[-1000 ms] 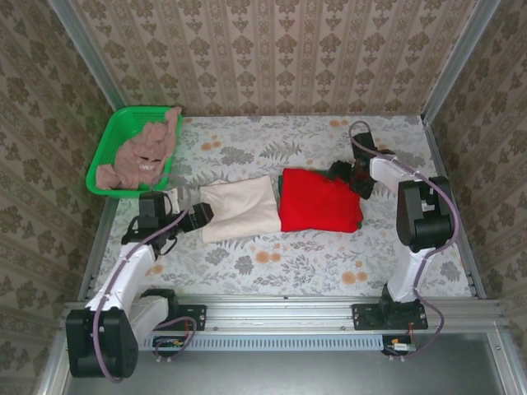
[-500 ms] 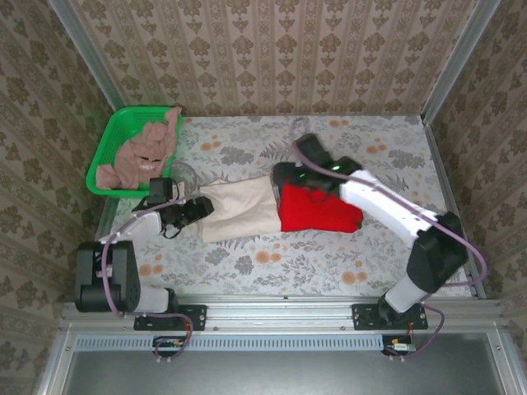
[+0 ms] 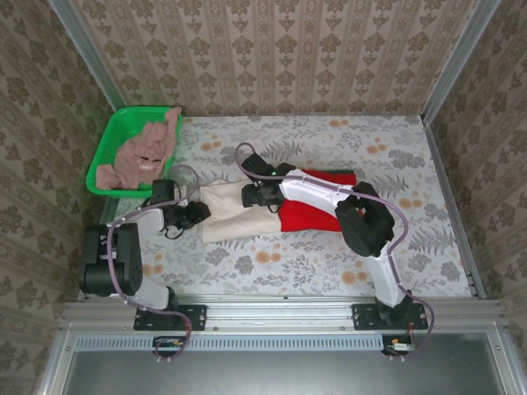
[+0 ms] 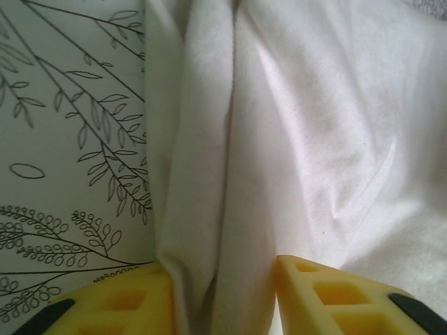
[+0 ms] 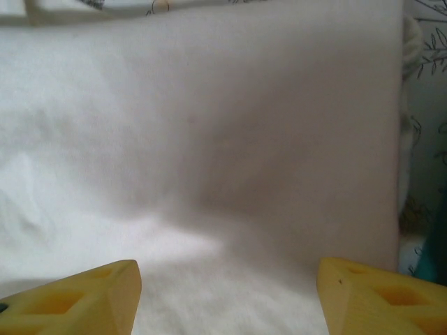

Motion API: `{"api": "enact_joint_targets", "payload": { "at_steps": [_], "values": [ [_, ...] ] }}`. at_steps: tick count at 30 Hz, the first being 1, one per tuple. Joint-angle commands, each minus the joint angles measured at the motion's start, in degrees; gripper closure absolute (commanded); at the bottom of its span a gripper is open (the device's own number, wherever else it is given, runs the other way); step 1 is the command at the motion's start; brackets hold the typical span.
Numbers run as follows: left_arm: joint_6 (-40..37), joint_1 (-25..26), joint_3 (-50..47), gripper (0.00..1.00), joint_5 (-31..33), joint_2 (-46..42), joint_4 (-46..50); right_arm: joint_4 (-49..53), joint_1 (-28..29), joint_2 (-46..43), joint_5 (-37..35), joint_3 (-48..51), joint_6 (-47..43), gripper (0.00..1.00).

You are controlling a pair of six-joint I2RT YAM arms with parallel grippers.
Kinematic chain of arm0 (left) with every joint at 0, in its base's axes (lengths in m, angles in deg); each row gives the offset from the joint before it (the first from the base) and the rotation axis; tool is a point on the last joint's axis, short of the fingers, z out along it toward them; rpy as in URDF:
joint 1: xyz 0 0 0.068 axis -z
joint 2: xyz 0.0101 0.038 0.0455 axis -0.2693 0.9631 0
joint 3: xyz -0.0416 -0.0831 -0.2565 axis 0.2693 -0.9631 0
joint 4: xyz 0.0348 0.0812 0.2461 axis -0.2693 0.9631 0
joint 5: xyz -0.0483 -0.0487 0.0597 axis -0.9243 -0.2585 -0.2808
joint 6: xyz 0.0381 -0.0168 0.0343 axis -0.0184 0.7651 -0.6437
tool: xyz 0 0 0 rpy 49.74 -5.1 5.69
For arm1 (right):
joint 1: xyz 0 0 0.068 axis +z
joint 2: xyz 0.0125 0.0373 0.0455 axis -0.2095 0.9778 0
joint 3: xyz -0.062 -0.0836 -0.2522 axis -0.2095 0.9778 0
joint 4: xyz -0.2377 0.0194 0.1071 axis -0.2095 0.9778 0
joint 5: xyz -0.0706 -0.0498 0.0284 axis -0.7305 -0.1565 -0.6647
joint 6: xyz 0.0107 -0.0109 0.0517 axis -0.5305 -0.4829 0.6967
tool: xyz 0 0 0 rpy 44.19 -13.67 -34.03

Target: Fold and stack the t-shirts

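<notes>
1. Lying on the desk point(image 3: 272, 263), the cream t-shirt point(image 3: 230, 212) is folded into a block. The left jaws are at one edge of it and the right jaws hang over its other side.
2. A raised fold at the cream t-shirt's edge sits between the yellow fingers point(image 4: 105, 307) of the left jaws. The cloth touches both of them. A second ago these jaws were wide apart, and they have come in a lot. I cannot tell yet if they squeeze the fold tight.
3. The right jaws are spread wide just above the cream cloth, with nothing pinched between them. They have come in a little too.
4. The big change is the right arm point(image 3: 321, 193). A second ago it was far off, past the red t-shirt point(image 3: 317, 218). Now it has swung across the red one, which lies just behind the right jaws and under the arm.
5. I think both arms are getting ready to grab the cream t-shirt together, for one more fold or to lift it onto the stack.
6. A dark green t-shirt point(image 3: 333, 173) peeks out from behind the red one, farther from the right jaws.
7. The pink-brown t-shirt point(image 3: 144, 152) is bunched up in the green basket point(image 3: 111, 136), off to the far side of the left jaws. It is not folded yet, so there is more to do.
</notes>
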Motion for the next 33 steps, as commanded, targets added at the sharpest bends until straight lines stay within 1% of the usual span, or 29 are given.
{"api": "enact_joint_targets", "payload": {
  "at_steps": [1,3,4,7,8,9,11,12,13,16,18,20,22,25,27,30,33],
  "values": [
    [-0.12,-2.99,-1.64,0.68,-2.99,-2.85,0.35,2.17,1.28,2.74,1.1,-2.46,1.79,0.32],
    [-0.31,-4.71,-2.11,0.68,-3.49,-4.4,1.16,1.9,2.24,3.66,2.05,-2.18,3.33,0.33],
    [-0.33,-5.4,-2.32,0.66,-3.7,-5.23,1.5,1.26,2.94,3.98,2.84,-1.98,3.83,0.34],
    [-0.7,-7.1,-2.61,0.61,-3.66,-7.66,3.05,1.95,4.62,4.9,2.08,-2.66,5.2,0.34],
    [-0.58,-7.53,-2.89,0.55,-3.55,-8.61,3.21,1.64,4.93,5.16,2.56,-2.77,5.56,0.34],
    [-0.33,-8.01,-3.3,0.47,-3.3,-9.84,3.29,1.32,5.42,5.56,3.37,-3.02,6.02,0.35],
    [-0.2,-8.53,-4.07,0.43,-3.04,-12.21,3.46,0.95,6.73,6.33,4.37,-4.02,6.45,0.36],
    [-0.36,-8.66,-4.28,0.39,-2.61,-13.32,3.84,1.1,7.6,6.77,4.65,-4.85,6.74,0.36],
    [-0.66,-8.63,-4.43,0.37,-2.4,-14.25,4.33,0.71,8.42,7.23,5.28,-5.52,7.05,0.36],
    [-1.44,-8.64,-4.91,0.35,-2.14,-15.4,5.31,1.39,10.02,8.07,6.16,-7.99,7.24,0.36],
    [-2.08,-8.59,-5.42,0.31,-1.29,-15.27,5.57,3.76,10.07,7.12,3.69,-9.08,6.58,0.35],
    [-2.42,-8.64,-5.62,0.28,-1.09,-13.92,5.5,3.9,9.06,4.75,2.46,-7.81,6.08,0.34],
    [-2.06,-8.58,-5.42,0.28,-2.15,-11.85,5.25,3.71,7.86,2.11,2.3,-5.68,5.97,0.32],
    [-1.64,-8.4,-5.9,0.29,-3.39,-9.56,3.27,2.92,7.14,-3.13,-0.75,-0.29,6.65,0.27],
    [-1.82,-7.96,-5.71,0.35,-4.29,-8.42,2.88,1.78,6.72,-5.54,-2.83,4.36,8.21,0.25],
    [-1.43,-6.82,-5.8,0.4,-4.34,-8.26,2.58,-1.06,5.28,-5.56,-2.28,8.85,10.28,0.25],
    [-1.07,-6.2,-6.24,0.42,-4.32,-8.74,2.51,-4.28,4.36,-3.01,0.23,8.83,10.53,0.25]
  ]
}}
